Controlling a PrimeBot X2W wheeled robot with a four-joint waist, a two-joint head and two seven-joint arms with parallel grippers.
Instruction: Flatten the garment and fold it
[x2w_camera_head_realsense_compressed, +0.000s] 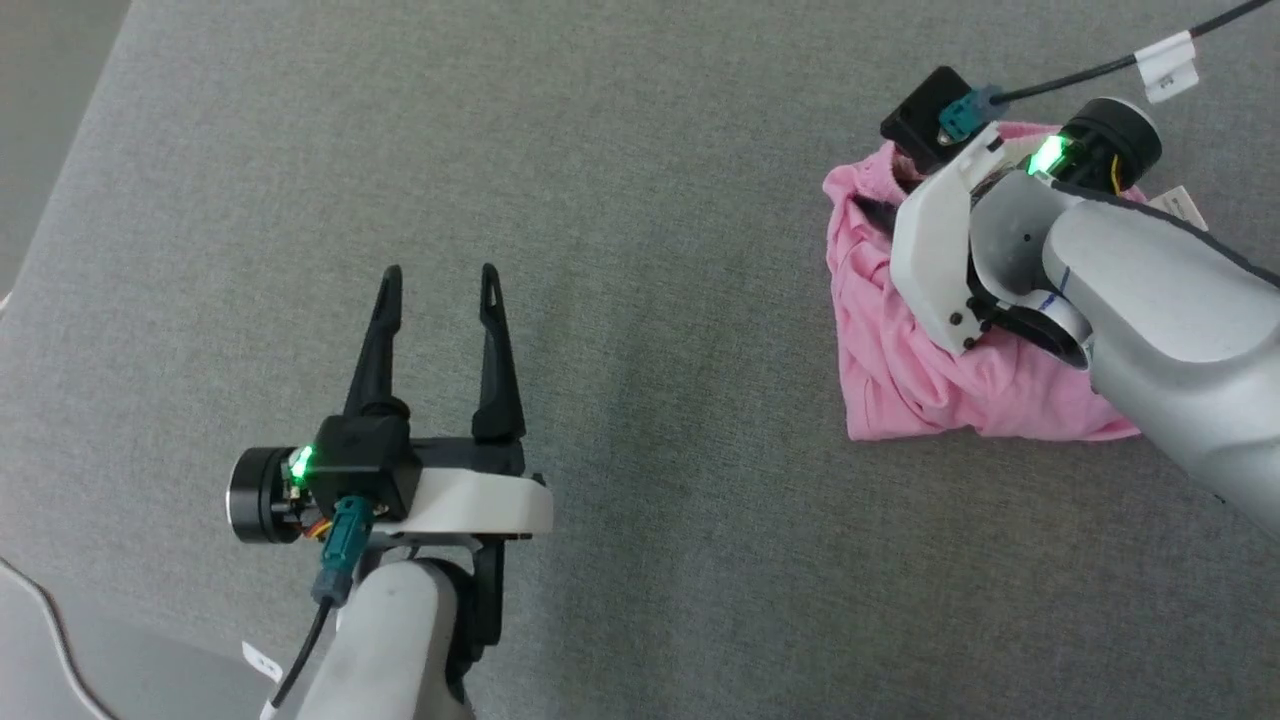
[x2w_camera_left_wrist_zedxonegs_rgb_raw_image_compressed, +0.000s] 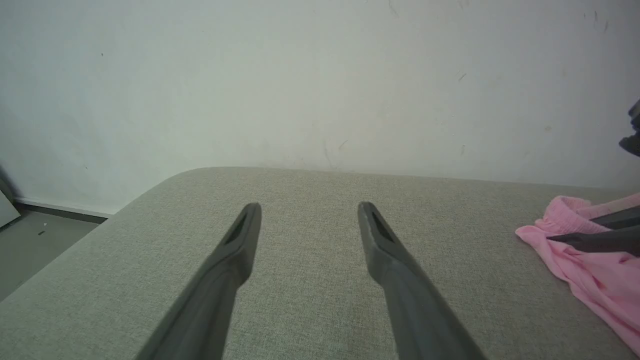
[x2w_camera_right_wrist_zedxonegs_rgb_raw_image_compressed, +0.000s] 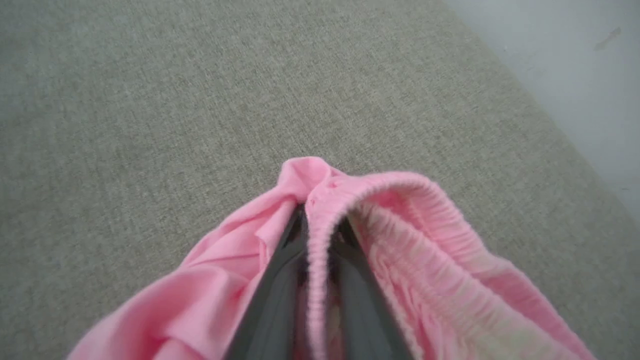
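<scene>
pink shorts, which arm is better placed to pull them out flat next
Right, probably. The right gripper is pinched on the elastic waistband of the pink shorts, one finger on either side. The left gripper hangs open over the grey cushion, well apart from them.

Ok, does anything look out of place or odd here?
Only the garment: it sits crumpled in a heap at the right of the grey surface, nowhere near flat, its gathered waistband pinched in the right gripper. The left gripper is open over bare surface. Nothing looks damaged.
</scene>
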